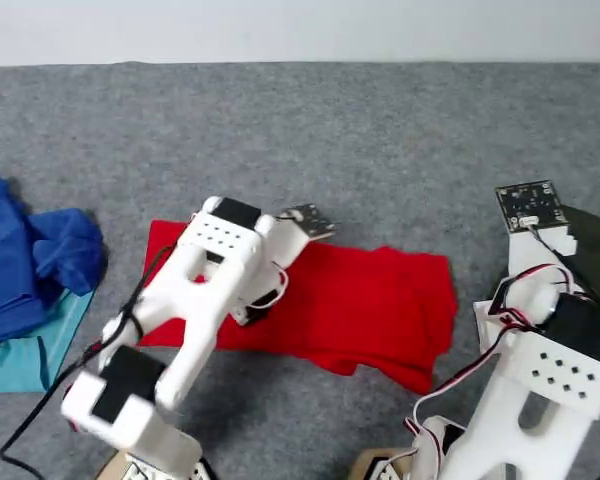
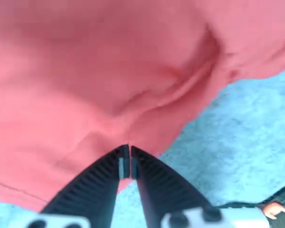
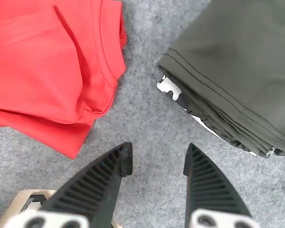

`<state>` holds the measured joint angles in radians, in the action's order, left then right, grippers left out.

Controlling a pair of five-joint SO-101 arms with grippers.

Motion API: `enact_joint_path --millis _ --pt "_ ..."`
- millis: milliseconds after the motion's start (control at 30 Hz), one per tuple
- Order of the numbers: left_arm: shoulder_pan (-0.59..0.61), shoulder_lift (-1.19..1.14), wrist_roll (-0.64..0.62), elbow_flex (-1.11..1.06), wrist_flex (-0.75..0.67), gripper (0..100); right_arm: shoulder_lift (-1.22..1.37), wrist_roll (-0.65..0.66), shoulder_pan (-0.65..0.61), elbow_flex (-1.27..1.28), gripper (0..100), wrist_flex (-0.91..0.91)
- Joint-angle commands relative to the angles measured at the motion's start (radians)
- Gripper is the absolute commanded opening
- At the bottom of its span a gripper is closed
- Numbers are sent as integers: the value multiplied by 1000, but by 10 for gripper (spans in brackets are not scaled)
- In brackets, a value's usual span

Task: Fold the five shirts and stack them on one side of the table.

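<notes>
A red shirt (image 1: 380, 300) lies partly folded across the middle of the grey table. My left gripper (image 2: 129, 152) is shut on a pinch of the red shirt (image 2: 109, 71) near its edge; in the high view the left arm (image 1: 205, 285) leans over the shirt's left half. My right gripper (image 3: 156, 159) hangs open over bare table, between a corner of the red shirt (image 3: 61, 71) and a folded dark olive shirt (image 3: 237, 61). A white patterned garment (image 3: 168, 88) peeks out under the olive one. The right arm (image 1: 545, 340) stands at the right.
A crumpled blue shirt (image 1: 30, 255) lies on a teal shirt (image 1: 25, 360) at the table's left edge. The dark olive shirt (image 1: 595, 245) sits at the right edge behind the right arm. Open grey table (image 1: 380, 140) stretches along the back.
</notes>
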<state>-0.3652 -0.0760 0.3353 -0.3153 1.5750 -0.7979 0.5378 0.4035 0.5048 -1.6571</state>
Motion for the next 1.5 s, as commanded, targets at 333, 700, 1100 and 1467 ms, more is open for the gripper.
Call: enact_joint_path --millis 333,700,1100,1467 --pt "-319 66 -46 28 -71 15 -24 8 114 -106 187 -61" --pt "-485 -41 -46 41 -178 16 -22 9 512 -146 187 111" --pt "-546 -91 -40 82 -273 29 -22 80 547 -143 187 104" --pt "-549 -258 -26 140 -308 80 -22 80 545 -143 187 102"
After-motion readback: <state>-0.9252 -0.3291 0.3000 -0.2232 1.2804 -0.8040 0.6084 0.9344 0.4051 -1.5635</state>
